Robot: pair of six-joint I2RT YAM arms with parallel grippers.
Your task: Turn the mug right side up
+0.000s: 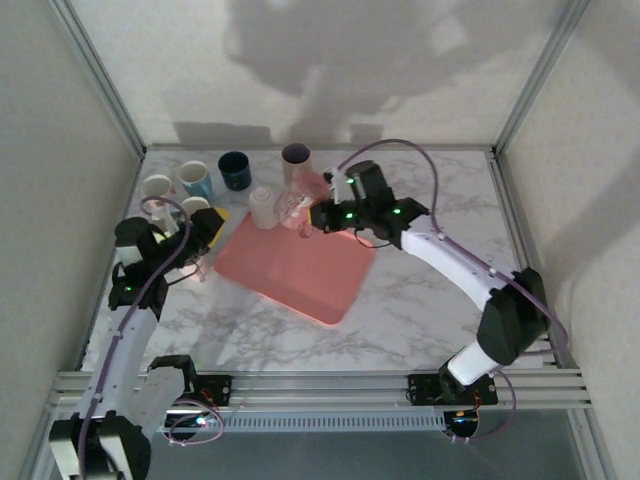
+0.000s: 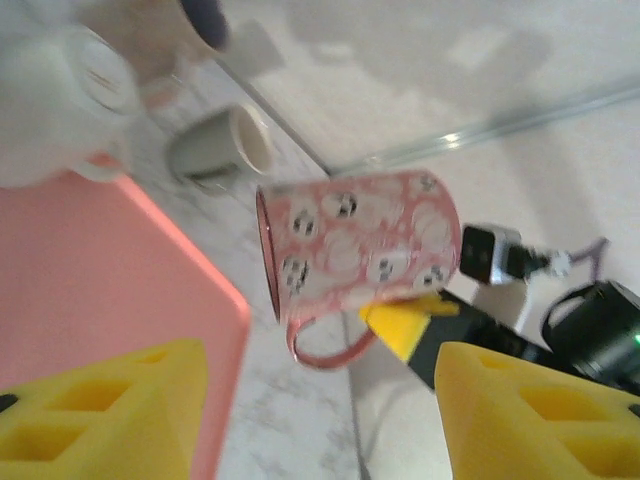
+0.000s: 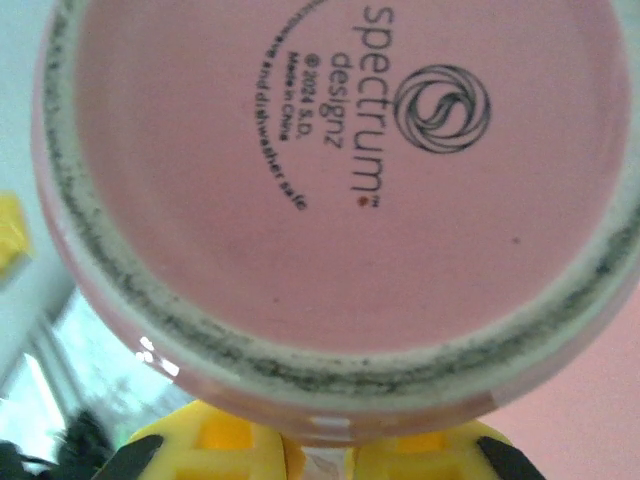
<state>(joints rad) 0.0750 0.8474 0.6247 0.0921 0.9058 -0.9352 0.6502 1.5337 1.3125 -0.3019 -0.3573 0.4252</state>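
At the 12 o'clock edge of the pink tray (image 1: 300, 280), top view: the right gripper (image 3: 320, 455) is clamped on the pink patterned mug (image 2: 360, 245). Its yellow fingers (image 3: 220, 445) sit close together on a thin bit of the mug. This looks like the handle, but I can't confirm it.

In the left wrist view the mug lies sideways, mouth toward 9 o'clock, base toward 3 o'clock and handle loop at 6 o'clock. In the right wrist view the printed base faces the camera. The mug is not upright.

The left gripper (image 1: 200, 232) is at the tray's 9 o'clock side, jaws apart and holding nothing, facing the mug.

A white cup (image 1: 262, 207) is at the tray's 11 o'clock corner, just beside the held mug.

Other mugs stand at 10 to 11 o'clock on the marble table (image 1: 420, 300):
- cream mug (image 1: 158, 187)
- light-blue mug (image 1: 195, 180)
- navy mug (image 1: 235, 170)
- brown-lined mug (image 1: 296, 155), near 12 o'clock
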